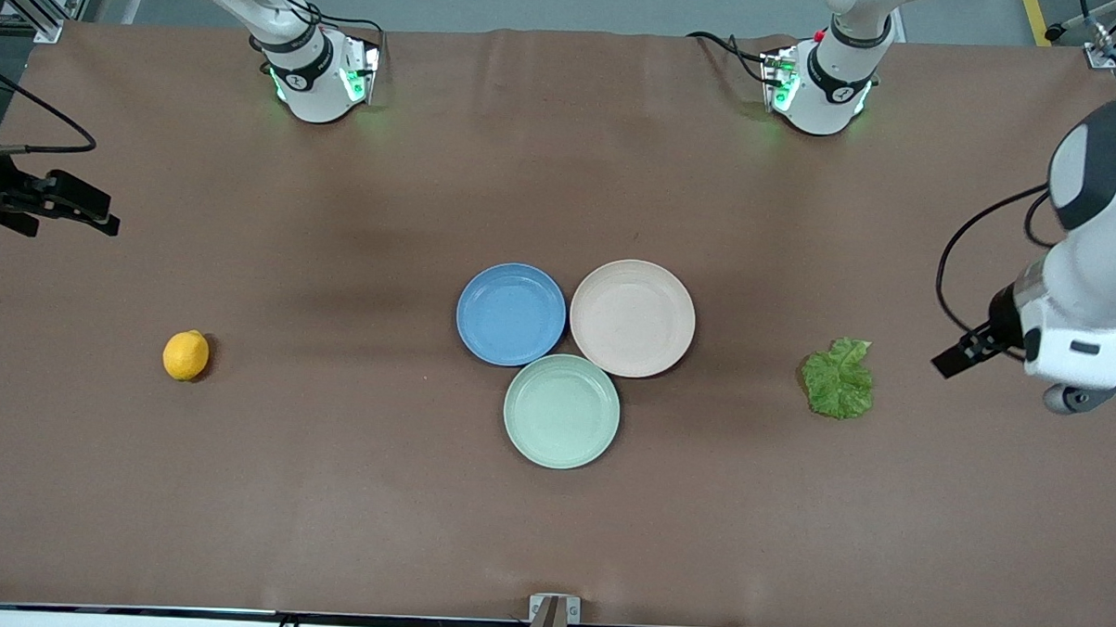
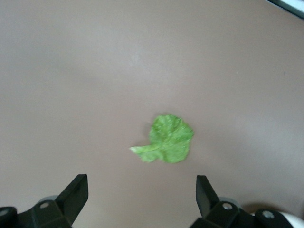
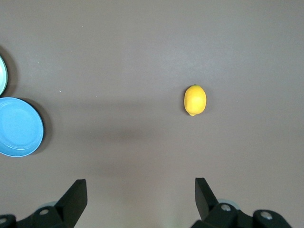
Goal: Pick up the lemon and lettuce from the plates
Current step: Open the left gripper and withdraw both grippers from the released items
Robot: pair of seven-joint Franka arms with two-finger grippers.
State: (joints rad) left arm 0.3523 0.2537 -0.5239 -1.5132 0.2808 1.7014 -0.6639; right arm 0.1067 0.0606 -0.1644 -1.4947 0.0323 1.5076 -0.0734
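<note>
The lemon [image 1: 186,354] lies on the bare table toward the right arm's end, off any plate; it also shows in the right wrist view [image 3: 195,99]. The lettuce [image 1: 839,377] lies flat on the table toward the left arm's end, and shows in the left wrist view [image 2: 166,139]. The blue plate [image 1: 511,313] and cream plate [image 1: 632,317] sit side by side mid-table, both empty. My left gripper [image 2: 142,190] is open and empty, up in the air beside the lettuce [image 1: 957,355]. My right gripper [image 3: 141,190] is open and empty, above the table's end past the lemon [image 1: 84,209].
An empty mint green plate [image 1: 562,410] touches the other two plates, nearer to the front camera. The blue plate's rim [image 3: 28,142] and a sliver of the mint plate show in the right wrist view. Brown table cloth lies around both items.
</note>
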